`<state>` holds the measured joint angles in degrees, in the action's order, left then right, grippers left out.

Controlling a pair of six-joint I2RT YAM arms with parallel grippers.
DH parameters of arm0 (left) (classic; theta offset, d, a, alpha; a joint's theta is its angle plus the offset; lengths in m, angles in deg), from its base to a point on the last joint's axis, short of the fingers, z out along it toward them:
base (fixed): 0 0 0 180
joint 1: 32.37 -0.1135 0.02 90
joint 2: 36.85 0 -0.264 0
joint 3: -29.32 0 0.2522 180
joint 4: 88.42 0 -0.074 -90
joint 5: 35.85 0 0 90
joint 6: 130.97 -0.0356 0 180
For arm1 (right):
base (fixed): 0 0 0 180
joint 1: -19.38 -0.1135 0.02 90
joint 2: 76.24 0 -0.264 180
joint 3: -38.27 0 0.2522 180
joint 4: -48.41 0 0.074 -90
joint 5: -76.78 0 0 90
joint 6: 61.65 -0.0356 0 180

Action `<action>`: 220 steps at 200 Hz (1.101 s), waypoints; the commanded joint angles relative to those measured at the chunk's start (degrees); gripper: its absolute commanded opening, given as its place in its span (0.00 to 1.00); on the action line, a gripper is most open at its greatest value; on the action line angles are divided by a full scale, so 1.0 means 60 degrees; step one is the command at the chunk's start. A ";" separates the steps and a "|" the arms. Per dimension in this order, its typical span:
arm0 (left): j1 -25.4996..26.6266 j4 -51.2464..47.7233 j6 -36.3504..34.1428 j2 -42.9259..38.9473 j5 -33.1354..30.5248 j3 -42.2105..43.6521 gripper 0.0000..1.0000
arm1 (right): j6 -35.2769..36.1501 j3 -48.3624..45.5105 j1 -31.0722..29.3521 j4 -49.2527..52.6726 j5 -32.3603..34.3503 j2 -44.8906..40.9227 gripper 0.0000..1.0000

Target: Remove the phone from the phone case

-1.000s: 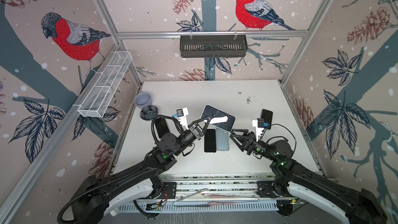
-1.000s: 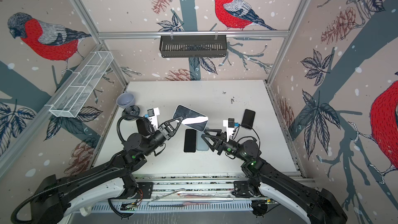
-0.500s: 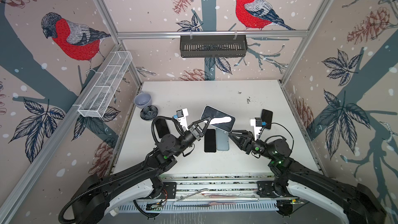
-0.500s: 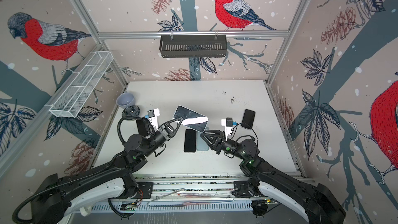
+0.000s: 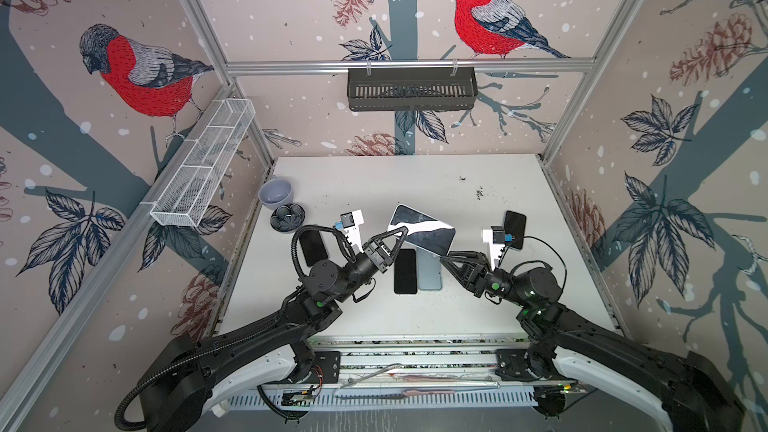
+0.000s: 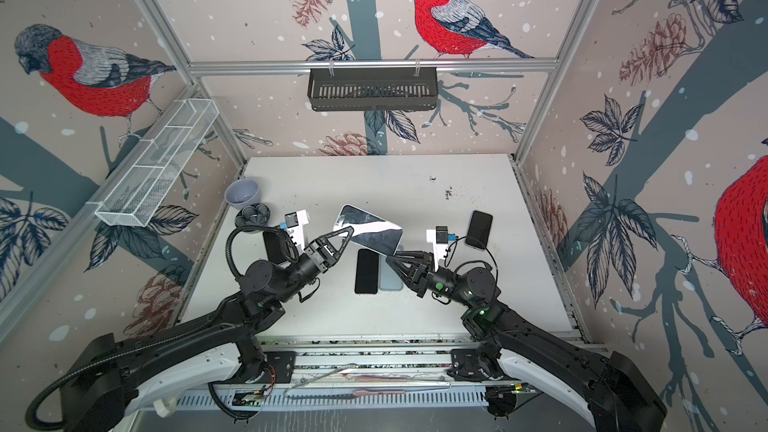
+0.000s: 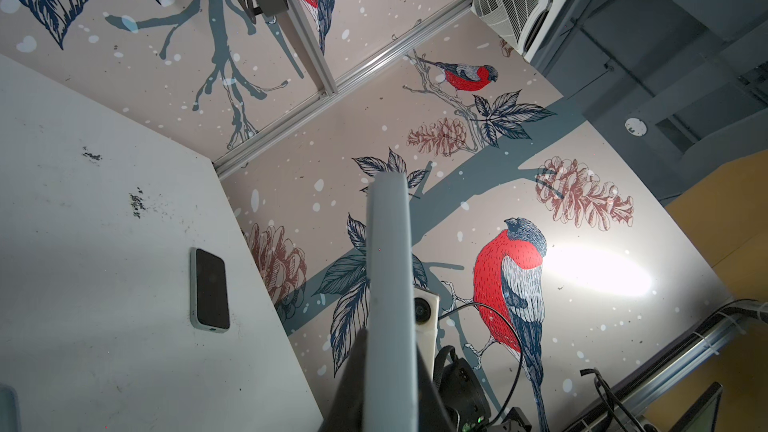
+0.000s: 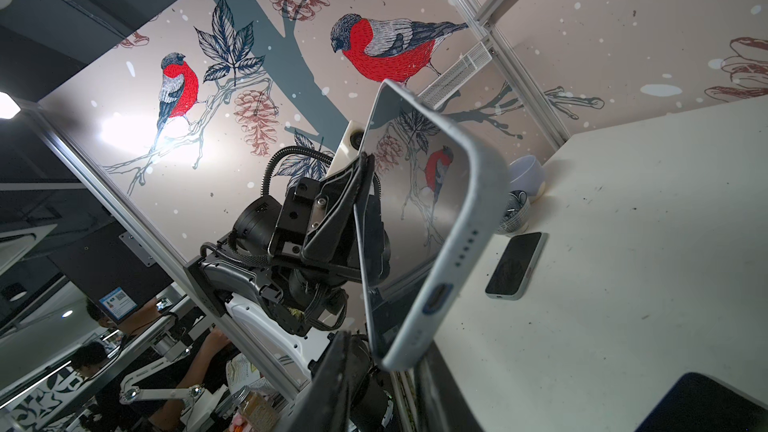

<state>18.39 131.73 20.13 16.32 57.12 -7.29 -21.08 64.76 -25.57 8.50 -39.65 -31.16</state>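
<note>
Closing in: right gripper has advanced to the near corner of the cased phone and its jaws are narrowing; a firm clamp cannot be confirmed. Left gripper stays clamped on the opposite edge, holding it tilted above the table. Judgement: case peel can begin soon.

phone screen: glossy, mirror-like glass | phone case: matt pale grey, faintly grainy, rubbery-looking | table: matt white, scuffed, speckled | wire basket: white metal mesh | frame rail: satin aluminium
</note>
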 commanded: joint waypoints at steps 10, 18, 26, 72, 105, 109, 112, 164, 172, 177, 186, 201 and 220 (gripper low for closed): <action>0.0034 0.1041 0.0091 0.0051 0.0042 0.0011 0.00 | 0.0086 0.0108 -0.0009 -0.0364 -0.0162 0.0060 0.22; 0.0048 0.1042 0.0068 0.0067 0.0049 0.0004 0.00 | 0.0107 0.0105 -0.0009 -0.0402 -0.0232 0.0096 0.19; 0.0065 0.1021 0.0052 0.0083 0.0063 0.0000 0.00 | 0.0108 0.0090 -0.0012 -0.0476 -0.0336 0.0118 0.15; 0.0100 0.0954 0.0026 0.0148 0.0208 -0.0084 0.00 | 0.0449 -0.0178 -0.0009 -0.0717 -0.0461 -0.0022 0.01; 0.0124 0.0611 0.0080 0.0177 0.0237 -0.0177 0.00 | 0.1224 -0.0364 -0.0058 -0.0552 -0.0658 -0.0306 0.01; 0.0120 0.0559 0.0092 0.0191 0.0265 -0.0214 0.00 | 0.1392 -0.0376 -0.0078 -0.0438 -0.0686 -0.0351 0.00; 0.0123 0.0521 0.0104 0.0204 0.0288 -0.0237 0.00 | 0.1527 -0.0378 -0.0089 -0.0356 -0.0691 -0.0378 0.00; 0.0145 -0.0681 0.0277 0.0692 0.1019 -0.0950 0.00 | 0.4616 0.0045 -0.0493 0.2095 0.0061 -0.0822 0.00; 0.0151 -0.0774 0.0275 0.0785 0.1132 -0.1033 0.00 | 0.4995 0.0046 -0.0507 0.2191 0.0268 -0.0886 0.00; 0.0134 -0.0810 0.0255 0.0843 0.1196 -0.1073 0.00 | 0.5215 0.0059 -0.0507 0.2226 0.0409 -0.0938 0.00; 0.0138 -0.0945 0.0230 0.0929 0.1267 -0.1185 0.00 | 0.5592 0.0101 -0.0496 0.2290 0.0647 -0.1025 0.00; 0.0133 -0.1135 0.0196 0.1038 0.1333 -0.1349 0.00 | 0.6107 0.0145 -0.0504 0.2337 0.0870 -0.1147 0.00; 0.0105 -0.1443 0.0128 0.1172 0.1439 -0.1594 0.00 | 0.6580 0.0296 -0.0506 0.2691 0.1094 -0.1183 0.00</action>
<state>19.09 126.66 21.05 22.44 60.37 -15.21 9.52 65.00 -28.46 22.44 -36.22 -37.94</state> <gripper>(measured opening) 0.124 0.106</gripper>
